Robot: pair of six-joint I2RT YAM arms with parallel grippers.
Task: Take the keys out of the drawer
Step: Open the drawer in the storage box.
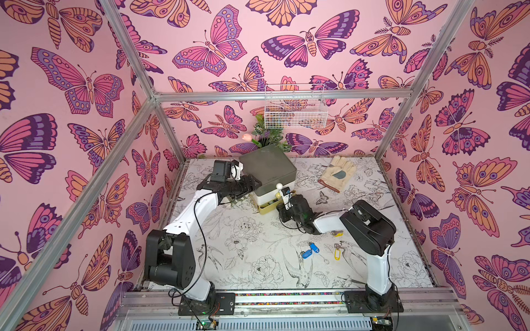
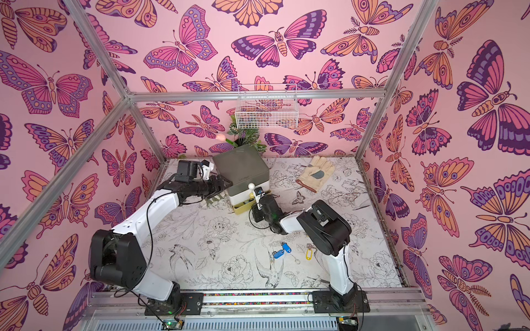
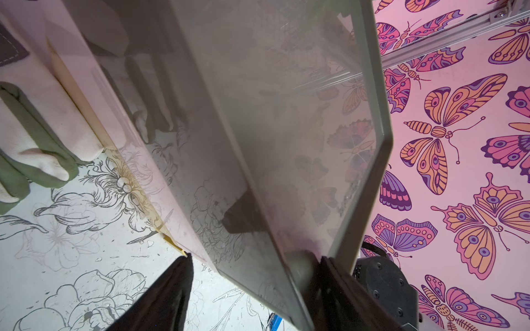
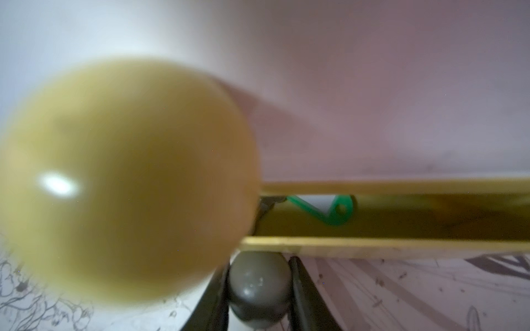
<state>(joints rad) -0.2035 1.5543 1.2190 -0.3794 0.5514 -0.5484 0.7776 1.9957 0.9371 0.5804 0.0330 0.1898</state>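
- Pink butterfly wallpaper (image 1: 80,86) closes in a flower-printed surface (image 1: 229,266), and a white wire basket (image 1: 295,111) hangs on the far wall.
- At the far middle stands a small grey-topped drawer unit (image 1: 268,166), with a leafy plant (image 1: 268,133) behind it and a work glove (image 1: 338,173) lying to its right.
- Its bottom yellow drawer (image 1: 268,208) is pulled partway out, and the right wrist view shows a green key tag (image 4: 335,210) lying inside.
- The right claw (image 4: 259,275) is clenched on the grey knob (image 4: 258,292) at that drawer's front, one finger pressed to each side.
- The left claw (image 3: 254,258) grips the unit from the left, its fingers spread across a corner.
- Two blue-tagged keys (image 1: 311,250) lie together on the near surface, left of the right arm (image 1: 370,226). A yellow-tagged key (image 1: 337,253) lies just to their right.
- A second yellow tag (image 1: 338,233) peeks out beside the arm.
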